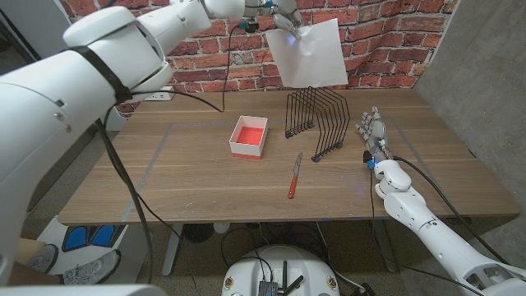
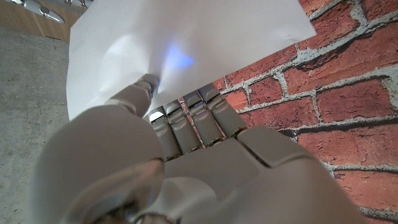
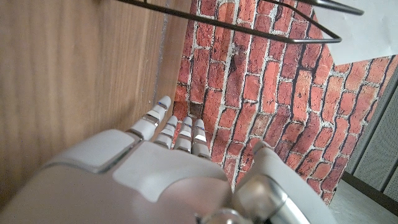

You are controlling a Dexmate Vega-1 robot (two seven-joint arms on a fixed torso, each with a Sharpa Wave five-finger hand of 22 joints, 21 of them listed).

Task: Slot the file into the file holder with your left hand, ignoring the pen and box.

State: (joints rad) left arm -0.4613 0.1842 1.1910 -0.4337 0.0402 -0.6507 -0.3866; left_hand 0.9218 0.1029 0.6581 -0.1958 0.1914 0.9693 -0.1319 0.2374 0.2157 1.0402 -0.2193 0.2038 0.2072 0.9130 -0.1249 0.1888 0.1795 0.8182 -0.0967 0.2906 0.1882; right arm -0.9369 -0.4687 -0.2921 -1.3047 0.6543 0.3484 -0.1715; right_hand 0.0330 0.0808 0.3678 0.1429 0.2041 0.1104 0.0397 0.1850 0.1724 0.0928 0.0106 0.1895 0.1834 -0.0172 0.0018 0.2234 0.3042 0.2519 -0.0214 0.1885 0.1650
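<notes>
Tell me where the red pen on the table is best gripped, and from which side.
Grip the pen at mid-length, coming from above, fingers across its narrow width. It lies flat on the table, apart from the box and file holder, so both long sides are probably free.

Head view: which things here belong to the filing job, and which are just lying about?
Part of the job:
- file, white sheet held up by the left hand above the holder
- file holder, black wire rack on the table

Lying about:
- box, red inside
- pen, red
- right hand, holding nothing, beside the holder
</notes>
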